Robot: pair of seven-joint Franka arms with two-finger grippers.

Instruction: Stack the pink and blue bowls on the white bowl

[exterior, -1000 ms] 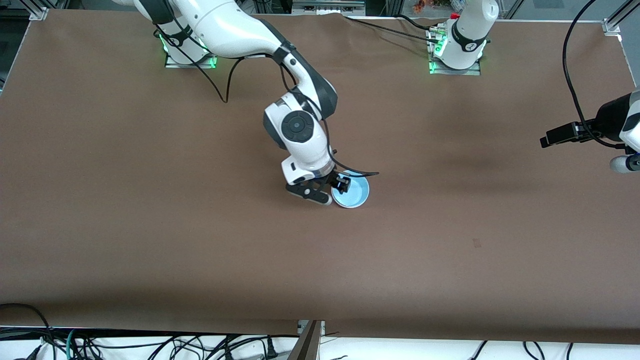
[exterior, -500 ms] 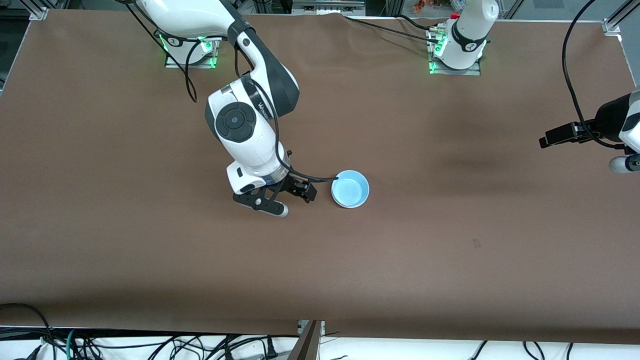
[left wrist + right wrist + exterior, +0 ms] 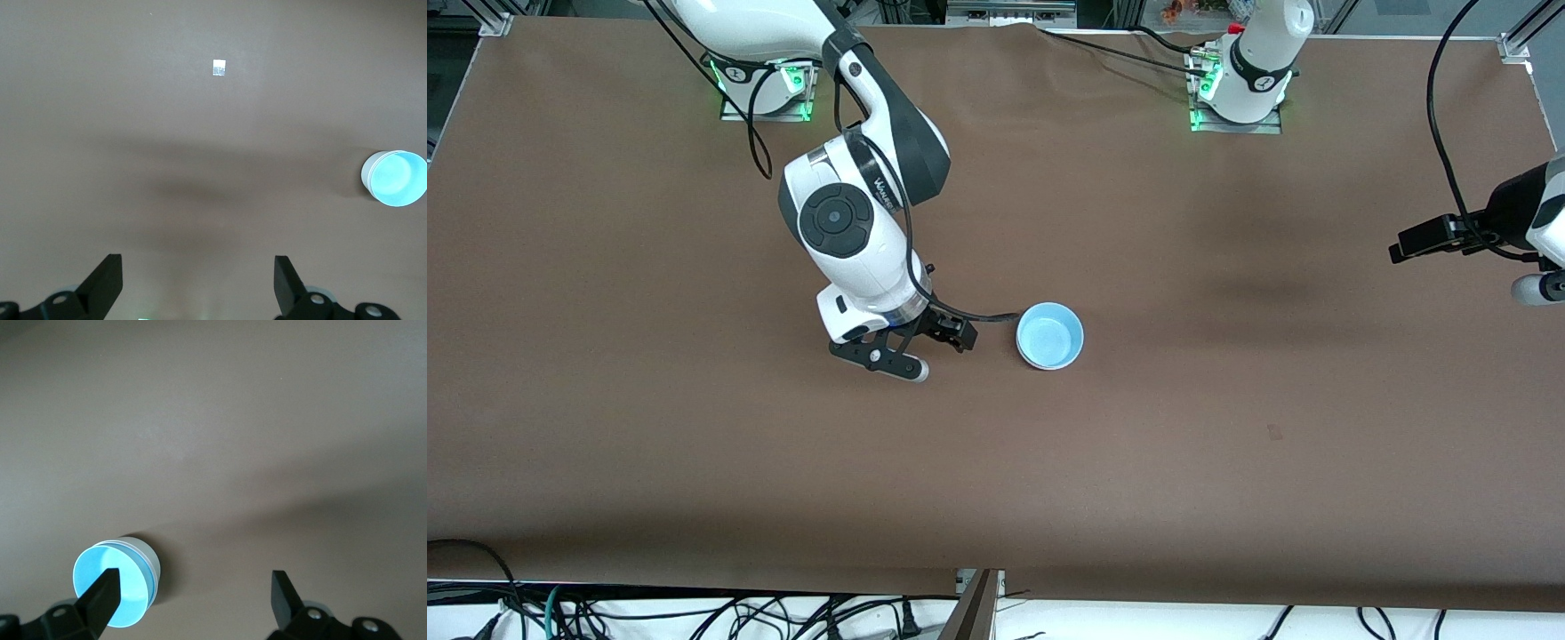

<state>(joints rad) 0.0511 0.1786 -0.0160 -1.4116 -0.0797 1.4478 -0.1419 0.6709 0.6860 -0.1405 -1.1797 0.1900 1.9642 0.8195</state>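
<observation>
One stack of bowls point(image 3: 1049, 336) is seen near the middle of the brown table point(image 3: 1227, 444), a blue bowl point(image 3: 1049, 334) uppermost and a white bowl point(image 3: 1024, 348) showing as a pale rim and wall beneath it. No pink bowl can be made out from any view; whether one is nested between the two cannot be told. By count: one blue bowl, one white bowl, two arms.

The right gripper point(image 3: 938, 348) is held just beside the stack, toward the right arm's end of the table, its fingers spread apart and nothing between them. From that claw the stack lies toward the left arm's end of the table, close by; in the right wrist view the blue bowl point(image 3: 113, 587) appears partly past one finger point(image 3: 100, 597).

The left gripper point(image 3: 199, 280) is parked high at the left arm's end of the table, fingers apart and empty, waiting, well apart from the stack point(image 3: 395, 178). The right arm is judged far the nearer for any further move. The stack appears already built, so little seems left to do.
</observation>
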